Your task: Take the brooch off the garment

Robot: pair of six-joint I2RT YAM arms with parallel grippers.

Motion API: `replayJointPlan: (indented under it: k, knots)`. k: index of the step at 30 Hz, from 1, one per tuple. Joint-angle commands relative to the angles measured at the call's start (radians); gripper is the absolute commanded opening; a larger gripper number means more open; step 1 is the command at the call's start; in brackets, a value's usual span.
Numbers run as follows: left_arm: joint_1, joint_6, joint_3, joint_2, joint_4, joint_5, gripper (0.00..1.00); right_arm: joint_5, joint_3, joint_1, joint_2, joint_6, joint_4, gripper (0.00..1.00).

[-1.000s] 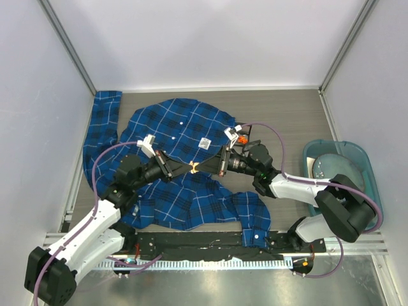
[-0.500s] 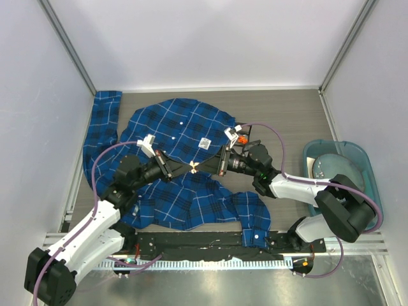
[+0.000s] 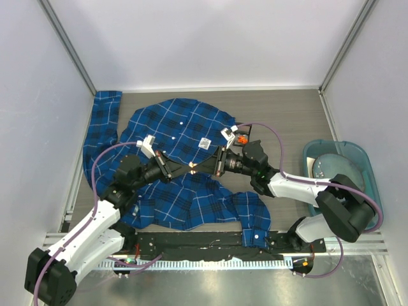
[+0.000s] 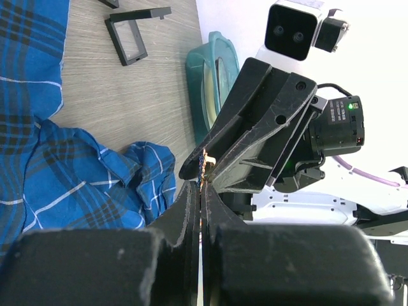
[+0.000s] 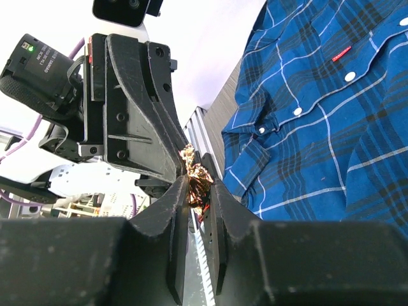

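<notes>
The blue and navy plaid shirt (image 3: 178,127) lies spread on the table; it also shows in the left wrist view (image 4: 57,185) and the right wrist view (image 5: 331,115). My two grippers meet tip to tip above its middle. A small gold brooch (image 3: 192,167) sits between them. My right gripper (image 5: 196,191) is partly open around the brooch (image 5: 196,178), which fills the gap between its fingers. My left gripper (image 4: 201,191) is shut, its jaws nearly touching, with the brooch's thin edge (image 4: 205,160) at its tips. The brooch looks raised off the cloth.
A teal bin (image 3: 344,169) with a pale plate in it stands at the right edge. Small black frames (image 4: 131,35) lie on the wooden table beyond the shirt. A shirt sleeve (image 3: 102,121) runs up along the left wall. White walls enclose the table.
The right wrist has shifted slightly to the left, towards the left gripper. The brooch and the left arm stay in place.
</notes>
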Motion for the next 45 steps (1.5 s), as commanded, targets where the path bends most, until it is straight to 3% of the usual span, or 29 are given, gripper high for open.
replayJointPlan:
  k: [1, 6, 9, 14, 17, 28, 38, 45]
  knots:
    - [0.000, 0.065, 0.053, 0.001, 0.008, 0.049, 0.00, -0.051, 0.036, 0.008, 0.014, 0.009, 0.079, 0.23]
    - [0.000, 0.170, 0.136, 0.036, -0.083, 0.102, 0.00, -0.136, 0.039, 0.008, 0.031, 0.019, 0.136, 0.24]
    - [0.000, 0.195, 0.156, 0.043, -0.121, 0.101, 0.00, -0.154, 0.027, 0.008, 0.018, 0.002, 0.134, 0.30]
    - [0.000, 0.160, 0.135, 0.041, -0.112, 0.049, 0.00, -0.128, 0.001, 0.008, -0.016, -0.006, 0.145, 0.43]
    - [0.000, 0.131, 0.106, 0.043, -0.068, 0.047, 0.00, -0.117, -0.014, 0.005, -0.027, -0.004, 0.159, 0.44]
    - [0.000, 0.139, 0.069, 0.047, -0.013, 0.082, 0.00, -0.116, -0.054, -0.040, -0.013, 0.071, 0.271, 0.44]
    - [0.000, 0.131, 0.054, 0.063, 0.064, 0.142, 0.00, -0.134, -0.037, -0.046, 0.050, 0.141, 0.353, 0.22]
    - [0.000, 0.135, 0.052, 0.092, 0.090, 0.185, 0.00, -0.166, -0.042, -0.052, 0.119, 0.239, 0.515, 0.29]
